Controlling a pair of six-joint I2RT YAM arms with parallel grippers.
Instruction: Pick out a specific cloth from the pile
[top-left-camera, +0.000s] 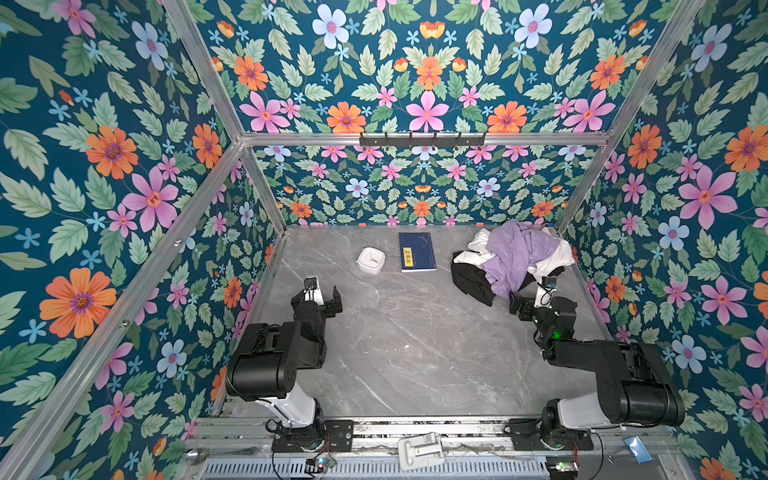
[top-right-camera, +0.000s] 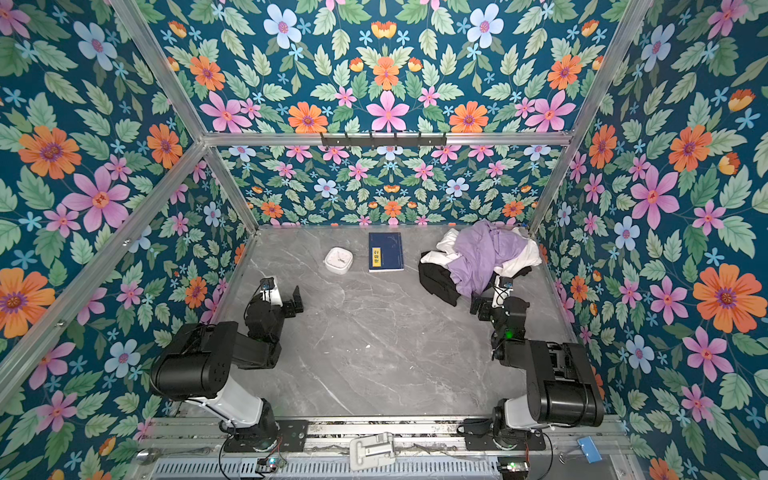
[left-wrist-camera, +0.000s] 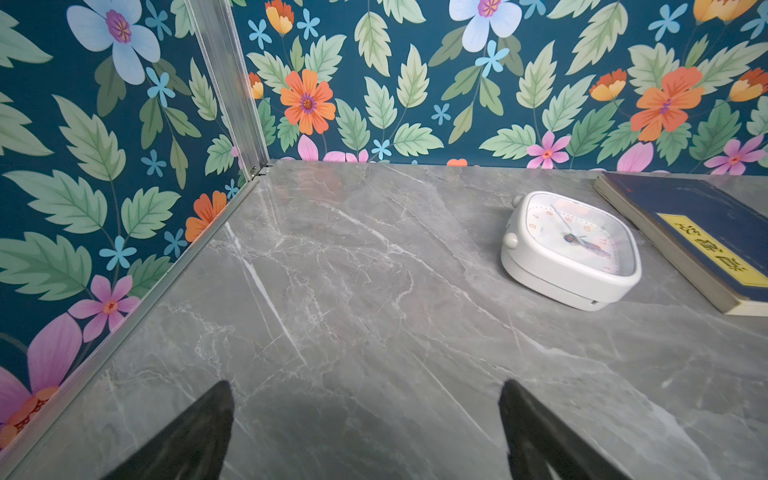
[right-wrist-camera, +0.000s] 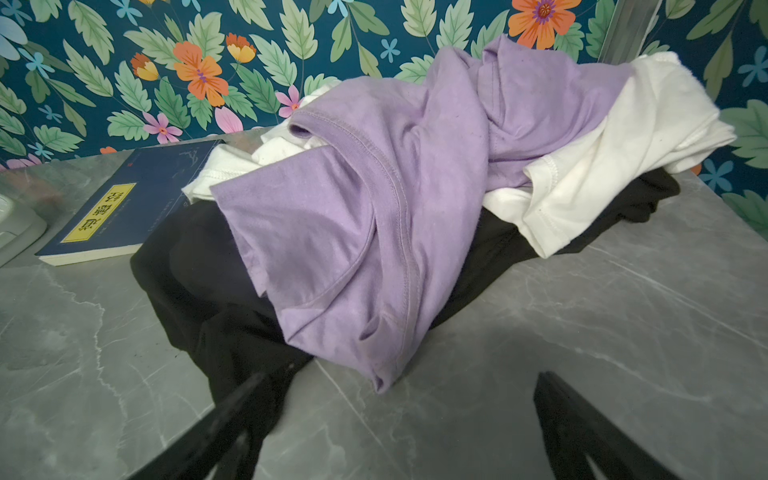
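The pile (top-left-camera: 515, 257) (top-right-camera: 482, 255) lies in the table's back right corner in both top views. On top is a lavender garment (right-wrist-camera: 374, 187) with a white garment (right-wrist-camera: 623, 145) beside it. Under them the black cloth (right-wrist-camera: 199, 266) (top-left-camera: 473, 282) spills out toward the front left. My right gripper (right-wrist-camera: 411, 374) (top-left-camera: 538, 297) is open just in front of the pile, holding nothing. One of its fingers overlaps the cloth's near edge in the right wrist view, and contact cannot be told. My left gripper (left-wrist-camera: 365, 384) (top-left-camera: 320, 297) stands open over bare table at the left.
A white alarm clock (top-left-camera: 371, 259) (left-wrist-camera: 573, 249) lies face up at the back middle. To its right is a blue book (top-left-camera: 417, 251) (right-wrist-camera: 124, 208), close to the pile. Floral walls with metal posts enclose the grey marble table (top-left-camera: 415, 353). A black hook rail (top-left-camera: 422, 140) hangs on the back wall.
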